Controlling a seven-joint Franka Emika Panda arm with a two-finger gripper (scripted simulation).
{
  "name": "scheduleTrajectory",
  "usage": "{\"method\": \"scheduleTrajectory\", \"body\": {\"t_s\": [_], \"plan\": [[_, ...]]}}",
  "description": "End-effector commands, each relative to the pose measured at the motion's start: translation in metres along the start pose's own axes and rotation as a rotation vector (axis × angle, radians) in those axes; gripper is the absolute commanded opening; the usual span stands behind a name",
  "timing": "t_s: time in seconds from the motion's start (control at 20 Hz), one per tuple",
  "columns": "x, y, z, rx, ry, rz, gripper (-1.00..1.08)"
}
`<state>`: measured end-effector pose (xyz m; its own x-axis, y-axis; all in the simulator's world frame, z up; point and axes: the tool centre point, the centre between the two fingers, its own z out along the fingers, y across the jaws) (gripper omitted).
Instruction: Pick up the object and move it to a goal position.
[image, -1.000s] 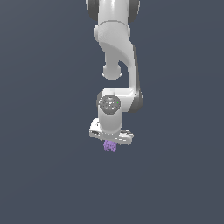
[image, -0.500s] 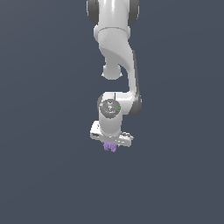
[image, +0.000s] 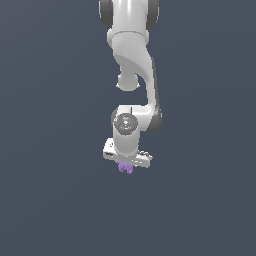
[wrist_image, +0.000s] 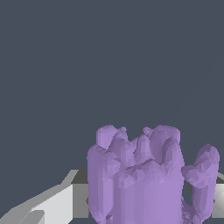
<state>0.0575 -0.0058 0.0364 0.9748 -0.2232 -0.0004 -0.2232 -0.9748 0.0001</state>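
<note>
The object (image: 125, 168) is a small light-purple lumpy blob that shows just under the white gripper (image: 126, 165) in the exterior view. The gripper hangs from the white arm and is shut on the object. In the wrist view the object (wrist_image: 144, 179) fills the near part of the picture, bumpy on its edge, with a white finger (wrist_image: 52, 203) on one side and a bit of the other finger (wrist_image: 218, 192) on the other side.
The white arm (image: 132, 65) comes down from the top of the exterior view. A plain dark grey surface (image: 50, 200) lies all around. No other objects and no goal marker show.
The gripper has shifted slightly downward in the exterior view. Its hold on the object is new.
</note>
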Motion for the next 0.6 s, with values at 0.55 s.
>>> {"method": "scheduleTrajectory", "body": {"t_s": [0.55], "plan": [[-0.021, -0.023, -0.047, 0.0, 0.0, 0.0, -1.0]]}}
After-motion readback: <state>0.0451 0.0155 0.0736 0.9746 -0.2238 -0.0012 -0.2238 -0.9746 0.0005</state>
